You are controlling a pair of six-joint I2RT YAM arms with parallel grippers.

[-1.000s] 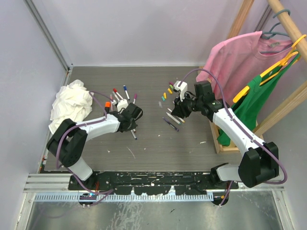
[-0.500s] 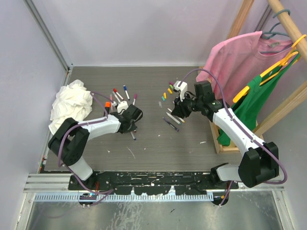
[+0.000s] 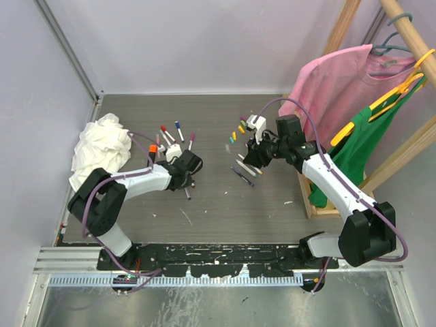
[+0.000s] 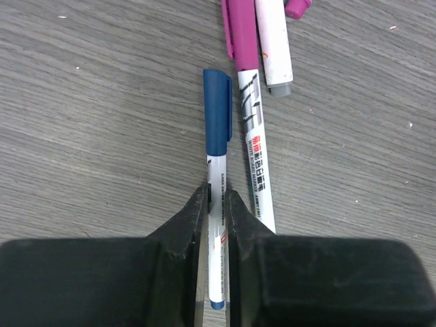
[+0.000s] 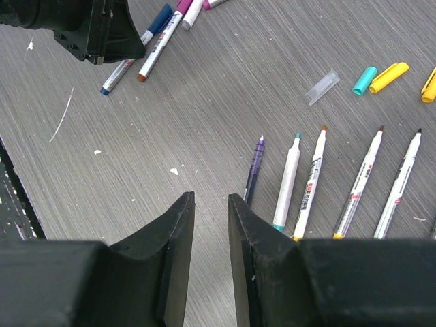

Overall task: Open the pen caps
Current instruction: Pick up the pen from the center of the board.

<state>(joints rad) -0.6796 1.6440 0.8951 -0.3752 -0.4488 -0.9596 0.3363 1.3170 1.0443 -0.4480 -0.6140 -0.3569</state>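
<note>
My left gripper (image 4: 217, 194) is shut on the white barrel of a pen (image 4: 217, 225) lying on the table. That pen's blue cap (image 4: 218, 112) sticks out beyond the fingertips, still fitted. A magenta-capped pen (image 4: 242, 34) lies right beside it. In the top view this gripper (image 3: 189, 182) is left of centre. My right gripper (image 5: 211, 197) hangs open over bare table with nothing between its fingers. Beside it lies a row of uncapped pens (image 5: 287, 180). Loose caps, teal (image 5: 364, 80) and yellow (image 5: 390, 73), lie beyond them.
A white rag (image 3: 101, 148) is heaped at the left edge. More capped pens (image 3: 170, 133) lie behind the left gripper. A wooden rack (image 3: 402, 34) at the right carries a pink shirt (image 3: 334, 82) and a green one (image 3: 361, 146).
The left gripper has shifted slightly and settled its grip on the blue-capped pen. The right arm has not moved.
</note>
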